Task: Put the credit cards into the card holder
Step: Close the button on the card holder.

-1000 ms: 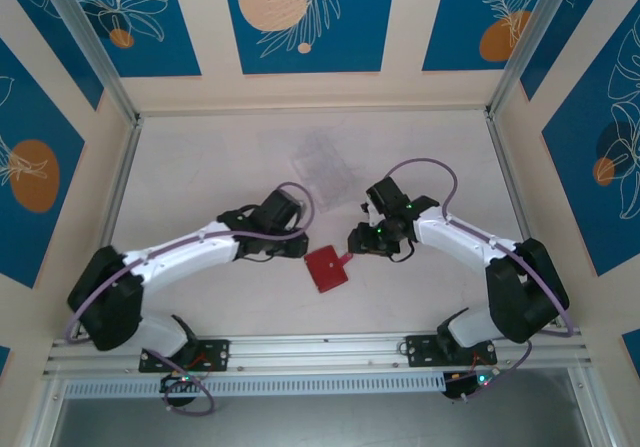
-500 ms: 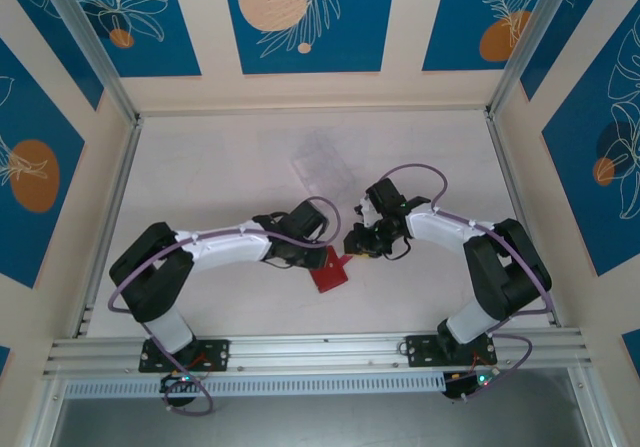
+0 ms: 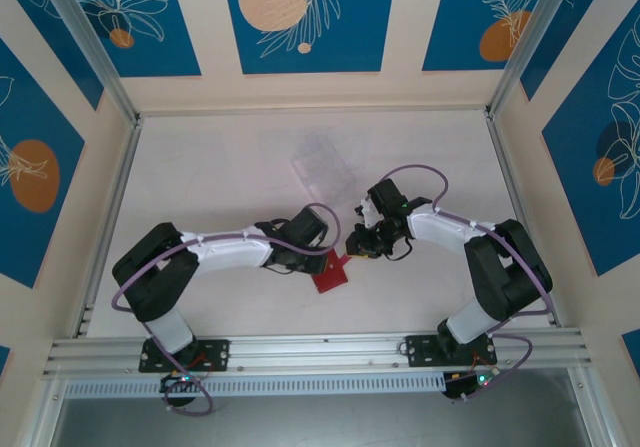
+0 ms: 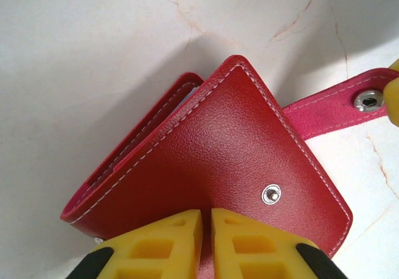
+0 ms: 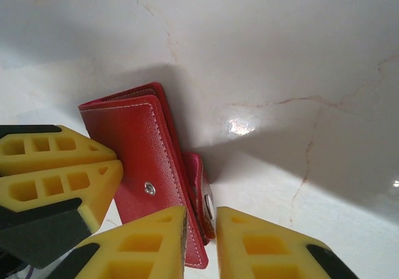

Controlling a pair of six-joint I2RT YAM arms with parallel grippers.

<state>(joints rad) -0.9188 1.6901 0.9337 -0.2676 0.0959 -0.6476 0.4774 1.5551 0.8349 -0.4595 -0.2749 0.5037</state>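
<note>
**A:** Where is the card holder sitting?

**B:** It is lying on the white table near the front, between the two grippers and well apart from the clear plastic rack further back. Its red cover is facing up. The snap tab is lying unfastened, stretching out toward the right arm.

**A:** What is the left gripper doing?

**B:** Its yellow fingers are sitting almost together, with only a thin slit between them. Their tips are pressing on the cover near one edge, just beside the metal stud. I am not managing to tell whether they are pinching any leather.

**A:** And the right gripper?

**B:** It is standing narrow as well. The tab is running between its two fingers and filling the gap, so it is looking like a grip on the tab.

**A:** Is the holder closed?

**B:** Mostly; one edge is gaping a little, showing a second red leaf underneath
</note>
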